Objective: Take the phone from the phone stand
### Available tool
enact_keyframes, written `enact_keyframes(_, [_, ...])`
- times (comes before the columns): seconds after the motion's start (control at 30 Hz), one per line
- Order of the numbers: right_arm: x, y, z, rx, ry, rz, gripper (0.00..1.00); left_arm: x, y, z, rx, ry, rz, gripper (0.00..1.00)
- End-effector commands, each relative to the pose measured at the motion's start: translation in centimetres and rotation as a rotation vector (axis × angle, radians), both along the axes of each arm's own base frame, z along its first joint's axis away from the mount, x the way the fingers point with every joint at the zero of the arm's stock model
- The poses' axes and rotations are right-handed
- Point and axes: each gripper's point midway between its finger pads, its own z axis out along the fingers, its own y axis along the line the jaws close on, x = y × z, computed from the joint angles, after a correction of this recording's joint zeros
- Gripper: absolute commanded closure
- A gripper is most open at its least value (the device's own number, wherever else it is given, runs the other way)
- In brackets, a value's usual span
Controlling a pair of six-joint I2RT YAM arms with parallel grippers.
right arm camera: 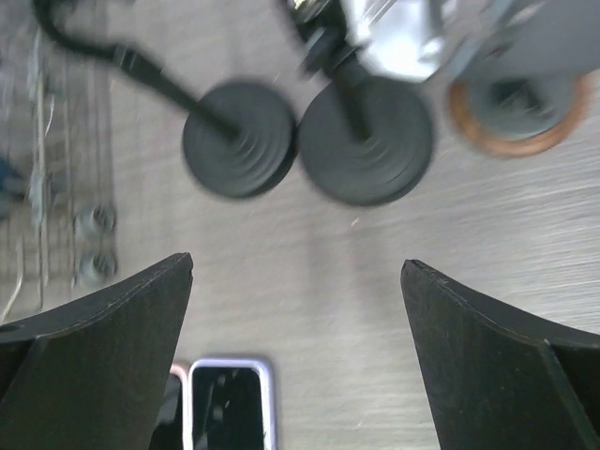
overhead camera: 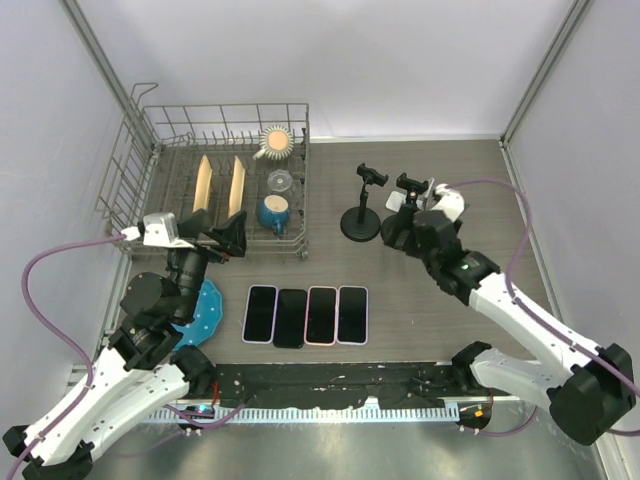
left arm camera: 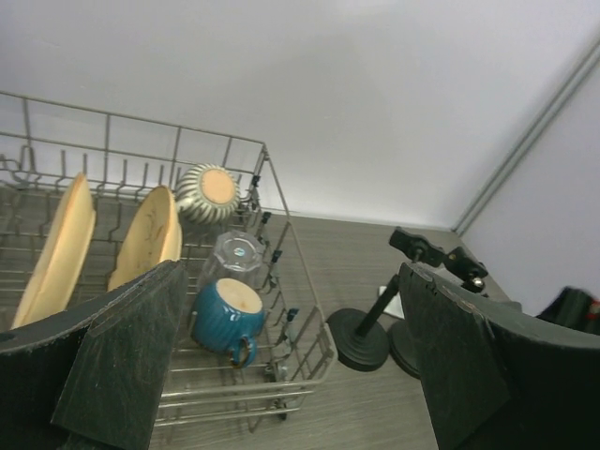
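Observation:
Two black phone stands are at the back right: the left stand point(overhead camera: 362, 208) has an empty clamp, and the right stand's is empty too, with a pale, silvery object behind it, partly hidden by my right wrist. In the right wrist view both round bases point(right arm camera: 239, 139) point(right arm camera: 366, 141) show, with a blurred white and grey object above them. My right gripper point(overhead camera: 403, 238) point(right arm camera: 296, 267) is open and empty, hovering just in front of the right stand. My left gripper point(overhead camera: 215, 236) point(left arm camera: 291, 281) is open and empty beside the dish rack; in its view the stands point(left arm camera: 361, 337) show to the right.
A wire dish rack point(overhead camera: 150, 170) at the back left holds two wooden plates, a blue cup point(overhead camera: 274, 211), a glass and a ribbed cup. Several phones point(overhead camera: 306, 314) lie flat in a row at the front centre. A blue object point(overhead camera: 205, 312) lies by the left arm.

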Motion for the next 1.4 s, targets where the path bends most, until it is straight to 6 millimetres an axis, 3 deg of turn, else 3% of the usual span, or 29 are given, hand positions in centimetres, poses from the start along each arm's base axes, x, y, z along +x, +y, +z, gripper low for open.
enact_keyframes(0.0, [1.9,-6.2,5.6,-0.087,-0.128,-0.159,0.0,-0.2,3.3,2.4,0.006,-0.054,0.143,0.0])
enact_keyframes(0.13, [0.6,-11.0,9.2,-0.115,-0.236,-0.324,0.0,-1.1,6.3,3.2,-0.017,-0.086,0.257,0.0])
enact_keyframes(0.27, [-2.5,-15.2,12.1,-0.155,-0.334,-0.486,0.0,-2.1,8.8,3.7,-0.019,-0.105,0.344,0.0])
enact_keyframes(0.4, [-7.0,-18.4,16.0,-0.101,-0.494,-0.584,0.0,-3.1,11.0,3.8,-0.072,-0.129,0.412,0.0])
enact_keyframes(0.53, [-11.0,-21.2,17.8,-0.056,-0.614,-0.683,0.01,-4.4,12.8,4.0,-0.164,-0.189,0.45,0.0])
enact_keyframes(0.73, [-14.2,-23.1,17.6,0.01,-0.737,-0.742,0.02,-5.8,13.7,4.5,-0.25,-0.279,0.434,0.0])
enact_keyframes(0.97, [-14.3,-23.6,15.2,0.035,-0.728,-0.793,0.03,-5.9,14.3,4.1,-0.258,-0.274,0.468,0.0])
enact_keyframes(1.37, [-14.6,-23.9,14.9,0.024,-0.714,-0.811,0.03,-5.5,13.7,4.1,-0.244,-0.257,0.449,0.0])
